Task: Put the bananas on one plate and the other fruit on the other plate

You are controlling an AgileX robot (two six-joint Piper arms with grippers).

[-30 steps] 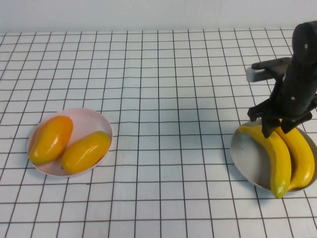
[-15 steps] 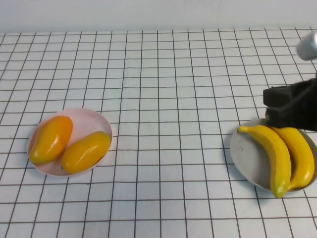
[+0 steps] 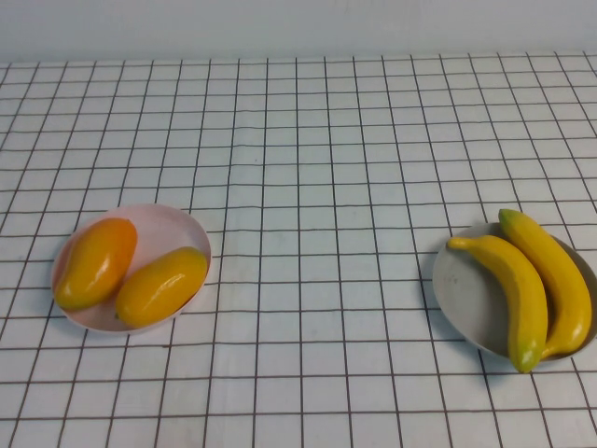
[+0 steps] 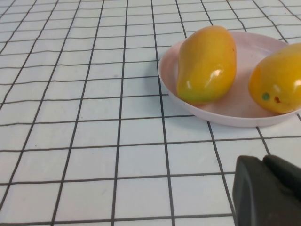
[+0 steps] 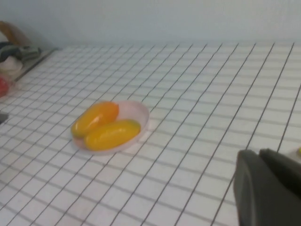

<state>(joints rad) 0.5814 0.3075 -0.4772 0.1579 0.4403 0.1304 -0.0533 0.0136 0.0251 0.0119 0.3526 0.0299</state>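
Two bananas (image 3: pixel 522 285) (image 3: pixel 562 275) lie side by side on the grey-blue plate (image 3: pixel 462 289) at the right. The two orange-yellow oval fruits (image 3: pixel 96 261) (image 3: pixel 161 286) rest on the pink plate (image 3: pixel 177 224) at the left. Neither arm shows in the high view. In the left wrist view my left gripper (image 4: pixel 262 159) is shut and empty, a little short of the pink plate (image 4: pixel 235 110) and its fruits (image 4: pixel 207 63) (image 4: pixel 277 77). My right gripper (image 5: pixel 258 153) is shut and empty, far across the table from the pink plate (image 5: pixel 138 113).
The table is covered by a white cloth with a black grid (image 3: pixel 308 187). In the right wrist view, some clutter (image 5: pixel 11 47) lies beyond the table's left side edge.
My right arm has pulled back from over the grey-blue plate and left the high view to the right, and its gripper has shut. Both bananas stay on the plate, uncovered.
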